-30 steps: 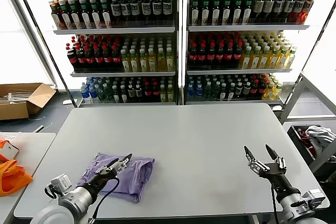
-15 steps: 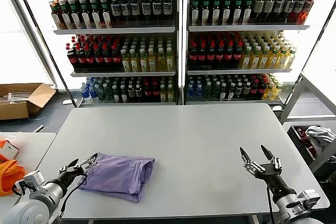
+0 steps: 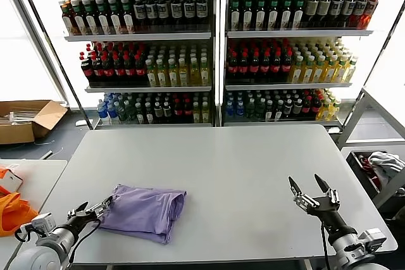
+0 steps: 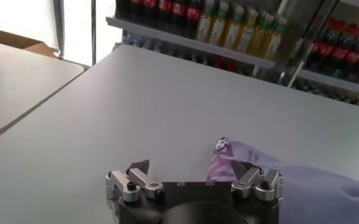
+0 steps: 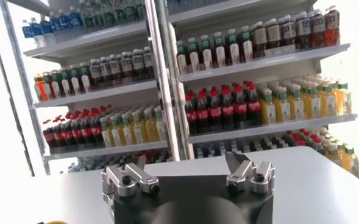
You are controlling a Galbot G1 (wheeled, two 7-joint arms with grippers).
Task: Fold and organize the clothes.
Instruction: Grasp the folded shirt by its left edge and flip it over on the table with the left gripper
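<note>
We see the folded shirt lying near the surface's front-left edge. Left gripper spread, just beside its corner; right gripper spread, empty, well apart. Risk: left fingers snag the loose corner, undoing the fold.

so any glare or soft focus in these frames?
Head view: windows behind the shelves blow out white; table evenly lit, shirt sharp. Left wrist view: bright window at the top corner, far bottles soft, left end effector dim. Right wrist view: backlit shelves, right end effector dark in the foreground.
</note>
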